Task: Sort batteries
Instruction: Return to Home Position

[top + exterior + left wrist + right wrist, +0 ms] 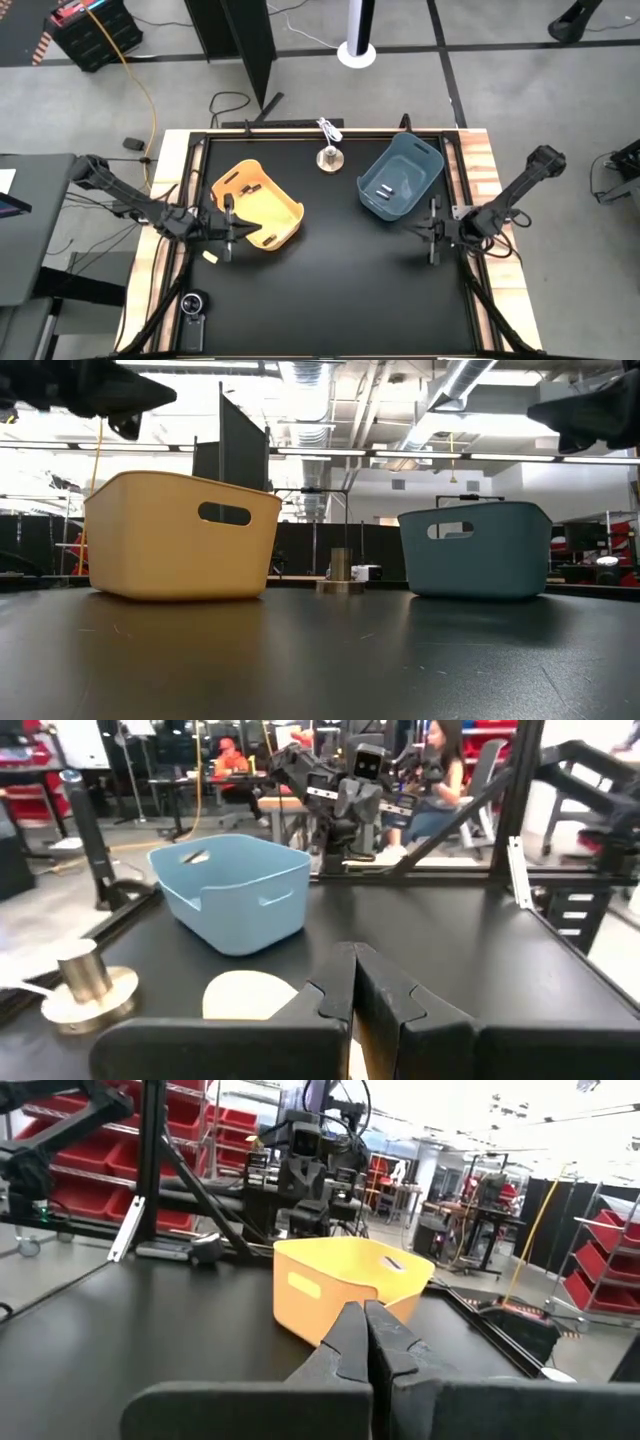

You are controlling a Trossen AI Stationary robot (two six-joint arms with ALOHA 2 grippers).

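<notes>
A yellow bin (258, 207) sits on the table's left half and a blue bin (401, 178) on its right half, both resting on their bases. Silvery-white batteries (383, 190) lie on the blue bin's floor, and a dark battery (248, 188) lies in the yellow one. My left gripper (240, 228) is shut and hovers at the yellow bin's left rim, whose edge (244, 995) shows under its fingers (352, 982). My right gripper (422, 232) is shut and hangs just near of the blue bin; in its wrist view it (366, 1335) faces the yellow bin (350, 1285).
A round metal knob (328, 157) with a white cord stands between the bins near the far edge. A black round device (193, 305) sits at the near-left corner. The black tabletop (340, 290) near of the bins is open. People sit beyond the table (440, 770).
</notes>
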